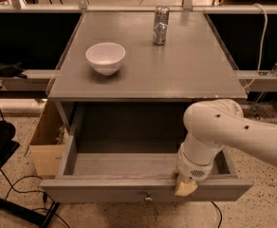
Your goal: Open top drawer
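Top drawer [100, 192] being shown pulled out, gripper [186, 187] being rested on its front rim, just right of the knob [148, 198], grip state cannot be told, bare drawer floor being exposed behind it, bowl [106, 57] and can [160, 25] being borne on the tabletop [186, 70] beyond.

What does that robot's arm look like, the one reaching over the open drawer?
The arm is white, built from smooth rounded shells with a bulbous joint and a few small dark holes. Its short round wrist has a patch of tiny perforations. The tool, a cream-coloured tip, sits at the front edge of the top drawer. No cables show on the arm.
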{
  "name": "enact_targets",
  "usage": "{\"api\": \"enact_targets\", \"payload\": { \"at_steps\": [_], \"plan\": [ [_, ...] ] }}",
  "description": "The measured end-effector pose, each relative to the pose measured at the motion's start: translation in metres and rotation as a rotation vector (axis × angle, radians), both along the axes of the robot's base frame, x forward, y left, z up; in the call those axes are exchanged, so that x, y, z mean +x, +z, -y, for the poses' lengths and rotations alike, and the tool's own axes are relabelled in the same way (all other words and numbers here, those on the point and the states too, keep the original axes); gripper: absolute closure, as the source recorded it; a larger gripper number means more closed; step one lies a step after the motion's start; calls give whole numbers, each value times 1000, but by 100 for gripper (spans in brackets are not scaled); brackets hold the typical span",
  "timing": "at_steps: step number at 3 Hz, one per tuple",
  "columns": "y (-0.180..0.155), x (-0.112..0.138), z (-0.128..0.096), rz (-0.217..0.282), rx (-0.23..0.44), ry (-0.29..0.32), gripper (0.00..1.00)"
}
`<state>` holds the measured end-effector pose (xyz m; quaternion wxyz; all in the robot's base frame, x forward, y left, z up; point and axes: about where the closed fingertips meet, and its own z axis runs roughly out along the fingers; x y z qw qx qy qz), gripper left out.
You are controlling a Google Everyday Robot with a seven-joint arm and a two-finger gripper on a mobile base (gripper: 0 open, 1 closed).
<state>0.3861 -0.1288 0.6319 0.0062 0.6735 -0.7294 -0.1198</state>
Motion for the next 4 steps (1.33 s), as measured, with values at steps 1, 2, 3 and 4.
{"api": "enact_targets", "payload": {
  "at_steps": [1, 2, 3, 4],
  "plan": [
    [3, -15, -3, -22, 2, 15, 100],
    [5, -30, 3, -34, 6, 8, 100],
    [5, -30, 3, -34, 6, 8, 100],
    [7, -41, 6, -42, 10, 4, 100]
  ]
}}
